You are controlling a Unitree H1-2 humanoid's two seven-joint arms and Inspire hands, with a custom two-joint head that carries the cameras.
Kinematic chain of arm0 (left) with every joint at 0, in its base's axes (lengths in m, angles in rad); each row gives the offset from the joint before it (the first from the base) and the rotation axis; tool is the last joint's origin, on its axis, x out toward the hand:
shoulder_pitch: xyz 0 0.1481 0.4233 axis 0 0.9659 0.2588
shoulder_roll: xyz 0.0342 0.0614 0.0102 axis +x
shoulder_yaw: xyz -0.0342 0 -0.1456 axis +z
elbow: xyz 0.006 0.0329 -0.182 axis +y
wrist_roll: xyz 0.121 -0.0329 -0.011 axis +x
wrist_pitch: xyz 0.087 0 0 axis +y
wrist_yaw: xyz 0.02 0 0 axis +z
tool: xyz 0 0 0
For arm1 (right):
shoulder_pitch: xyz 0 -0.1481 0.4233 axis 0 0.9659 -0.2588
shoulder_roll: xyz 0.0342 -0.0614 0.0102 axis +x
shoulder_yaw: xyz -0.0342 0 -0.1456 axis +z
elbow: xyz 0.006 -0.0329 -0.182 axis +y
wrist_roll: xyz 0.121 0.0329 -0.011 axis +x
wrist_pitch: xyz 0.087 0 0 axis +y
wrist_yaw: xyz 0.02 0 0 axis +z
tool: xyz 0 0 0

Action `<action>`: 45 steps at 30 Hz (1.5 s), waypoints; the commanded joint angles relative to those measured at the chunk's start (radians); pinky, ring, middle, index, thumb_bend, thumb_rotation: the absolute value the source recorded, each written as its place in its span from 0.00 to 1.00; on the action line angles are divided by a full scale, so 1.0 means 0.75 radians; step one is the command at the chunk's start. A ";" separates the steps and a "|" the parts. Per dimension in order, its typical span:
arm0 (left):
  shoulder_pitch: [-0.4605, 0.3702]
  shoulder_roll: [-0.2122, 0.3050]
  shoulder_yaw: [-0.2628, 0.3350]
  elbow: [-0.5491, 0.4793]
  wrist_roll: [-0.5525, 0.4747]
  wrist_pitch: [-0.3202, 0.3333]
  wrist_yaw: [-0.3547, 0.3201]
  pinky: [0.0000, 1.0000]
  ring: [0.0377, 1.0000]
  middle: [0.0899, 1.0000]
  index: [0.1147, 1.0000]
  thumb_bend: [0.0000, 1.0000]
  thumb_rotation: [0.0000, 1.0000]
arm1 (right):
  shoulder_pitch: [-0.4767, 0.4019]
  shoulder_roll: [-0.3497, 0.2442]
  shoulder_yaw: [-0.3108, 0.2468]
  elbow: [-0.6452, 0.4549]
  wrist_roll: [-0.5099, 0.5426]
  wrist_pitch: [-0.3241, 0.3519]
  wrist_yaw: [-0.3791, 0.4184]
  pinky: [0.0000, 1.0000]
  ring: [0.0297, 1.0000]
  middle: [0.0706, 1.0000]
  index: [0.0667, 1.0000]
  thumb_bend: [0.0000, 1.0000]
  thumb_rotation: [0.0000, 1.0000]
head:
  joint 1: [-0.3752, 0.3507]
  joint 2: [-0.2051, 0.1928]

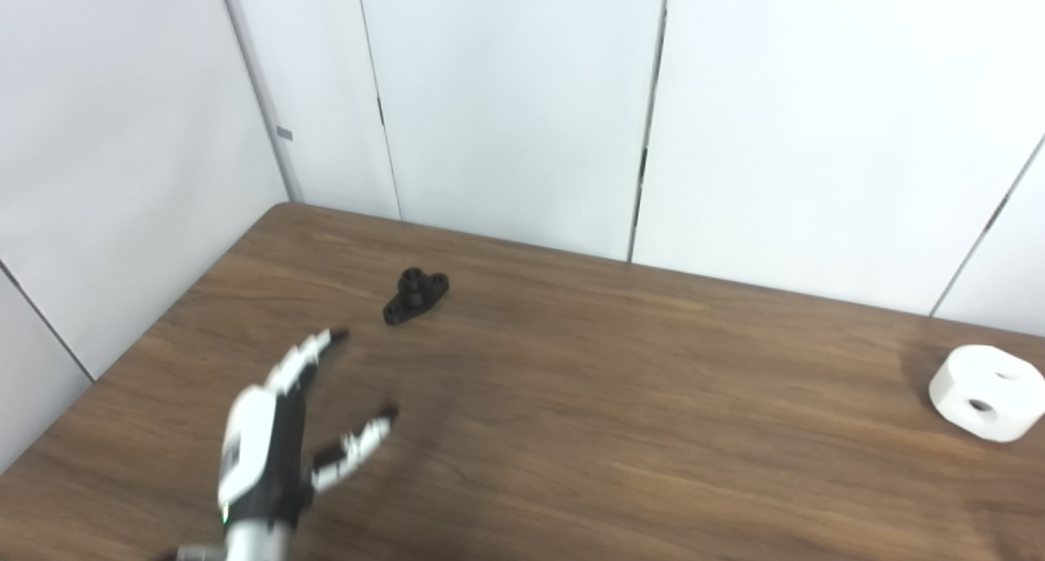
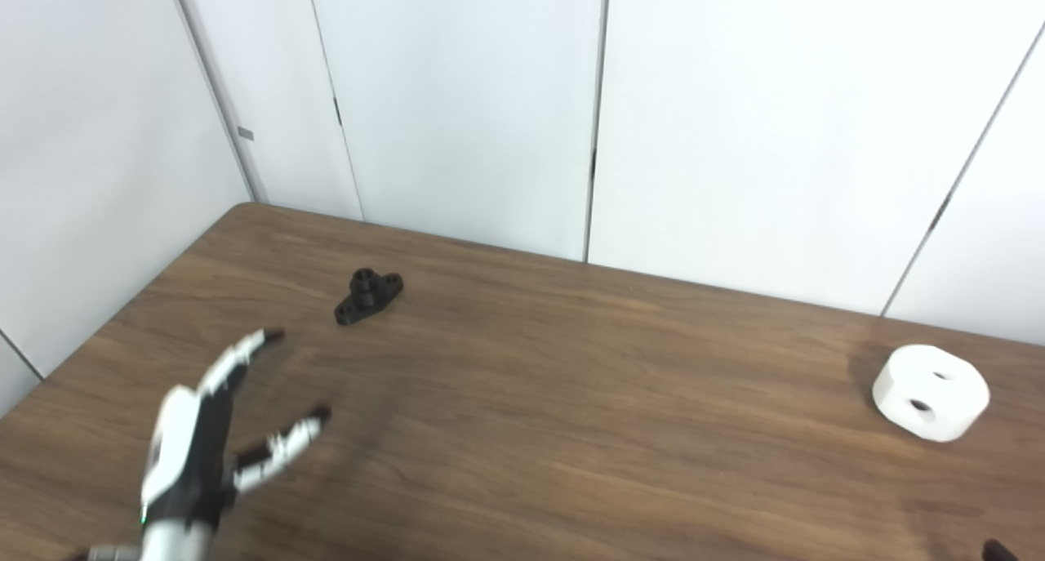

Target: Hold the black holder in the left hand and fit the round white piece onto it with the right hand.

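The small black holder [image 1: 415, 296] lies flat on the wooden table [image 1: 571, 398], toward the far left. My left hand [image 1: 282, 430] hovers over the near left of the table, a short way in front of the holder and apart from it. It is open, fingers and thumb spread, holding nothing. The round white piece [image 1: 988, 391], with two holes in it, rests on the table at the far right. Of my right hand only a dark tip [image 2: 998, 551] shows, at the bottom right corner of the right eye view.
White wall panels [image 1: 506, 104] stand close behind the table's far edge and along its left side. The table's left edge runs diagonally just left of my left hand.
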 commanded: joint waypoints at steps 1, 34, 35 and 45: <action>-0.075 0.031 0.020 0.000 0.062 0.038 0.008 0.96 0.96 0.91 0.84 0.74 0.33 | 0.042 0.019 0.013 0.035 -0.005 0.001 -0.007 1.00 0.98 0.94 0.90 0.68 1.00 | -0.001 0.002; -0.583 0.268 -0.160 0.717 0.260 0.303 -0.012 0.96 0.93 0.89 0.76 0.87 0.45 | 0.059 0.020 0.042 0.014 0.000 -0.011 0.010 1.00 1.00 0.98 0.94 0.82 1.00 | -0.036 0.025; -0.590 0.271 -0.166 0.731 0.261 0.307 -0.009 0.96 0.93 0.89 0.76 0.88 0.44 | 0.059 0.020 0.042 0.012 0.001 -0.007 0.010 1.00 1.00 0.98 0.94 0.82 1.00 | -0.036 0.026; -0.659 0.298 -0.193 0.850 0.242 0.330 -0.001 0.96 0.93 0.89 0.76 0.85 0.40 | 0.059 0.021 0.048 0.001 0.000 0.004 0.006 1.00 1.00 0.97 0.94 0.81 1.00 | -0.050 0.030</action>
